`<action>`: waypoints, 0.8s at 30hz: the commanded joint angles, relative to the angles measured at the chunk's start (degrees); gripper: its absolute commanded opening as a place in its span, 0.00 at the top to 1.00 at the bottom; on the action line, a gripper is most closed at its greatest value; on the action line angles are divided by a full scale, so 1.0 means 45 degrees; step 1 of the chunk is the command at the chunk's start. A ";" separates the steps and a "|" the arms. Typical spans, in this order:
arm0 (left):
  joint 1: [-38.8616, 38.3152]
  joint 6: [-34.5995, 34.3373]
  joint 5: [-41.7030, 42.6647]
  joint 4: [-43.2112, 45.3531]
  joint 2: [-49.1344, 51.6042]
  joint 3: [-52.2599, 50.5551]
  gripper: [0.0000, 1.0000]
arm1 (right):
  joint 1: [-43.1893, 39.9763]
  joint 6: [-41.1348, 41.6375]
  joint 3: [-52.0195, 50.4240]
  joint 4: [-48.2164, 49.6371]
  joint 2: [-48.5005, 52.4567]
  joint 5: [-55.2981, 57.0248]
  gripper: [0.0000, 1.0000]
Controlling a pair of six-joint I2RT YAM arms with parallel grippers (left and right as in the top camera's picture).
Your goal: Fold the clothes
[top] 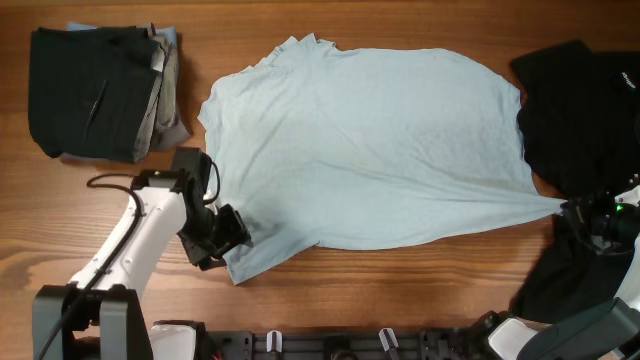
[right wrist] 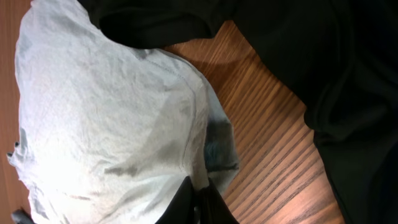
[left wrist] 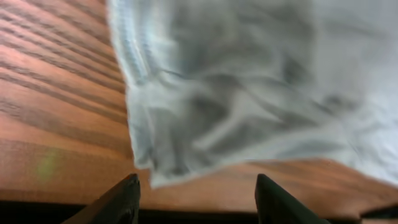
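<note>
The pale light-blue T-shirt [top: 370, 140] lies spread flat across the middle of the wooden table. My left gripper [top: 237, 238] is at the shirt's lower left corner, open, with the cloth's corner [left wrist: 168, 168] lying on the wood just ahead of its fingers [left wrist: 124, 199] and nothing between them. My right gripper [top: 578, 210] is at the shirt's lower right corner, shut on a pinch of the light-blue fabric [right wrist: 106, 118], which stretches taut toward it. The black T-shirt [top: 580, 110] lies crumpled at the right edge, beside and under the right gripper [right wrist: 199, 196].
A stack of folded dark and grey garments [top: 95, 90] sits at the far left corner. The black T-shirt [right wrist: 323, 68] covers the table's right side down to the front edge. Bare wood [top: 400, 280] shows in front of the blue shirt.
</note>
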 commanded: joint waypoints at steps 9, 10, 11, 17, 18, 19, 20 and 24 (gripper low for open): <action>0.1666 -0.1175 0.0175 0.1549 -0.0087 -0.1370 0.46 | 0.0044 0.0053 0.0136 0.0039 -0.0151 -0.0253 0.95; 0.1598 -0.1175 0.0165 0.1676 -0.0087 -0.1423 0.46 | 0.0044 0.0053 0.0136 0.0039 -0.0151 -0.0253 0.95; 0.1530 -0.1161 0.0107 0.1841 -0.0087 -0.1491 0.45 | 0.0044 0.0058 0.0136 0.0039 -0.0151 -0.0253 0.95; 0.1355 -0.1185 0.0034 0.3070 -0.0078 -0.2380 0.62 | 0.0044 0.0049 0.0136 0.0039 -0.0151 -0.0253 0.95; 0.1355 -0.1185 0.0019 0.3181 -0.0078 -0.2531 0.67 | 0.0044 0.0058 0.0136 0.0039 -0.0151 -0.0253 0.95; 0.1355 -0.1185 0.0015 0.3259 -0.0078 -0.2618 0.69 | 0.0044 0.0058 0.0136 0.0039 -0.0151 -0.0253 0.95; 0.1355 -0.1180 0.0019 0.3385 -0.0078 -0.2705 0.71 | 0.0044 0.0058 0.0136 0.0039 -0.0151 -0.0253 0.95; 0.1355 -0.1156 0.0024 0.3755 -0.0078 -0.2759 0.96 | 0.0044 0.0053 0.0136 0.0039 -0.0151 -0.0257 0.95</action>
